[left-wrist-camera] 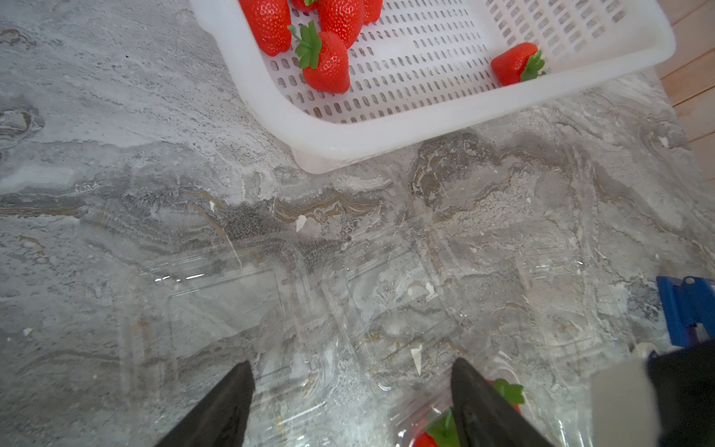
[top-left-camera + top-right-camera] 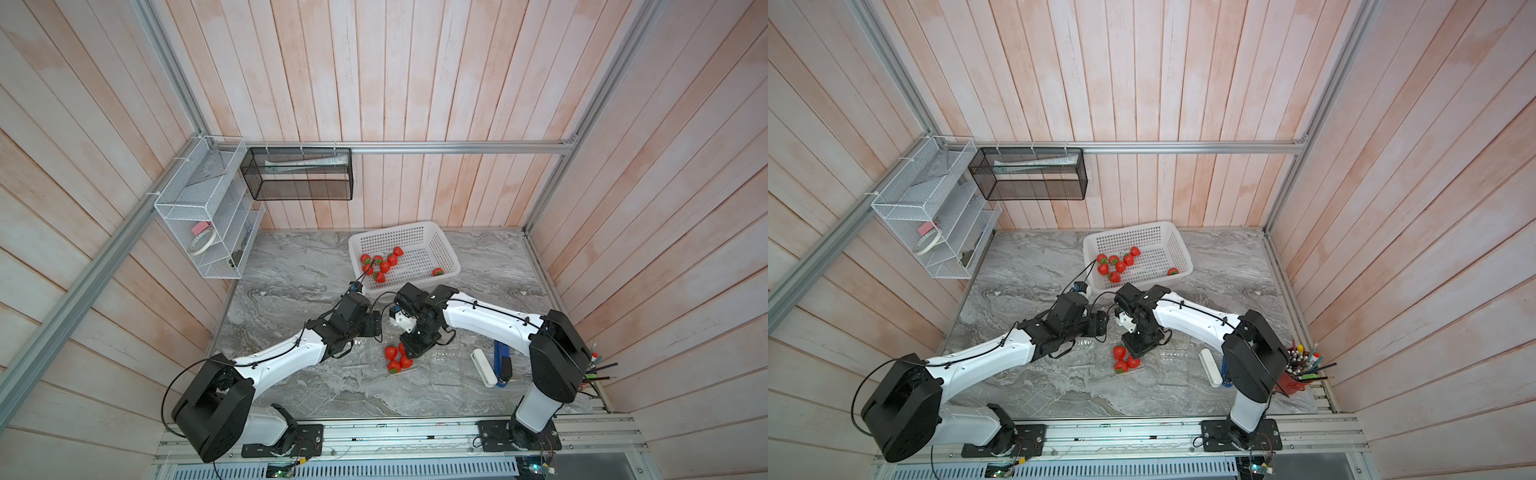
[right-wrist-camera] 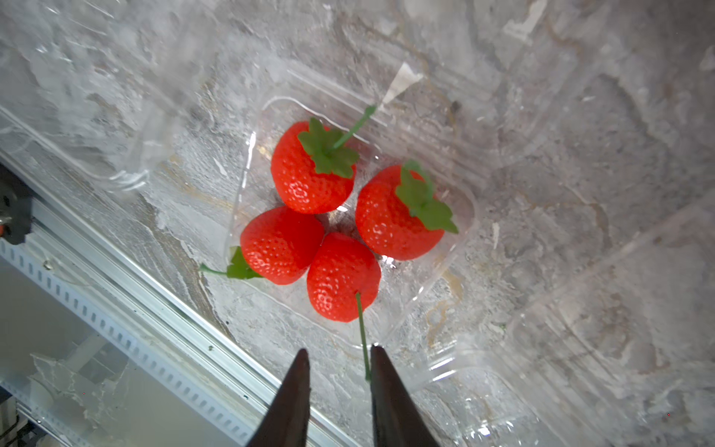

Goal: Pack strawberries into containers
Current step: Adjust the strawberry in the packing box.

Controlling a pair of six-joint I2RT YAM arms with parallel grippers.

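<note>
**Left.** The left gripper [image 1: 352, 363] hangs with its jaws spread wide and nothing between them. It is over an empty clamshell container [image 1: 224, 305] that lies on the marble table [image 1: 96, 154]. A second empty container [image 1: 390, 305] lies just beside the first.

**Behind.** The white perforated basket [image 1: 387, 139] holds the loose strawberries [image 2: 380, 264]. Most are bunched at one end and one lies apart.

**Centre-right.** The filled container [image 3: 410, 286] carries four berries that touch one another. The right gripper [image 3: 340, 348] stands near its edge with jaws a little apart. The green stem [image 3: 361, 336] of the nearest strawberry [image 3: 344, 276] rests against one finger but is not pinched. That berry lies on the container floor.

**Handling (judged).**
- **Berries:** They look light, glossy and rounded, so they are apt to roll or slip from flat pads.
- **Where to hold:** The thin, bendy stem offers a small, clean hold. A grip across the widest part of the body should be gentle.
- **Containers:** They look thin, light and springy, and their edges are hard to see. They would likely slide on the marble if nudged, so fruit is best lowered in from above, clear of the walls.
</note>
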